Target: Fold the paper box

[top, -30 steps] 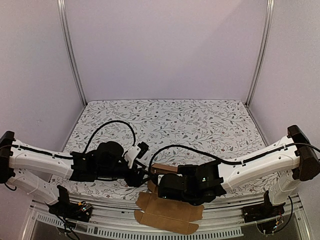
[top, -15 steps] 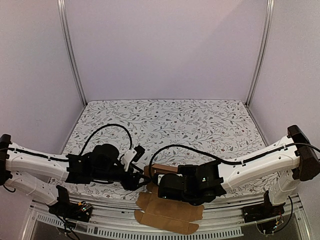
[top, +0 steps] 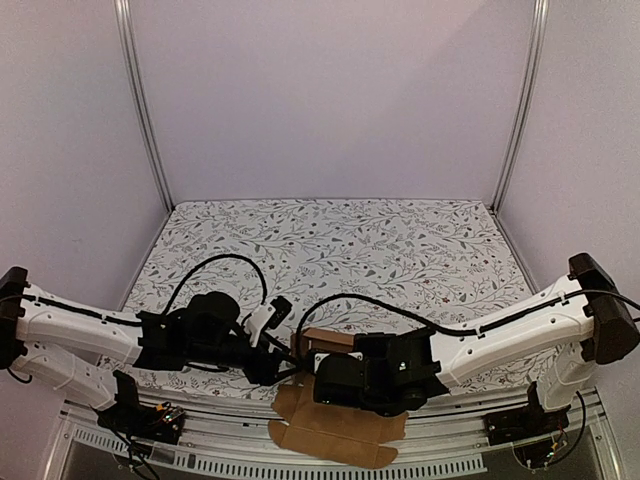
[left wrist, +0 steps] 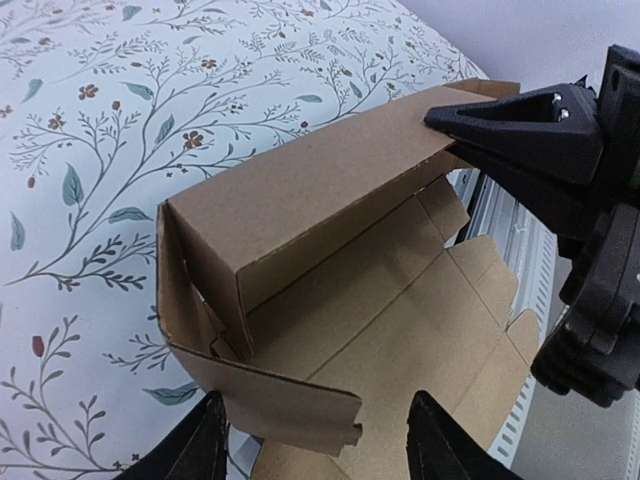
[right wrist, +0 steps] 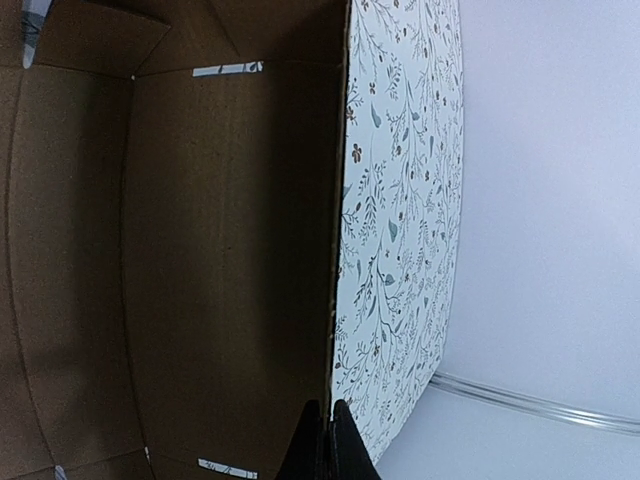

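Sitting at the front edge of the floral tabletop (top: 400, 245), between the two arms, the paper box (top: 335, 432) is half formed: base panel flat, near flaps overhanging the edge, one long wall stood up on the far side. Left wrist view shows that wall upright with a short end flap folded in at its left corner, and a low notched flap in front, nearest the camera. Right pincer (right wrist: 325, 432) is closed, fingertips together on the top edge of the upright wall at its right end; the same grip shows from the left wrist camera, black finger on the wall's corner. Left pincer (left wrist: 318, 438) is spread wide, fingers (left wrist: 208, 445) on either side of the low front flap; contact with the cardboard can't be confirmed from these views
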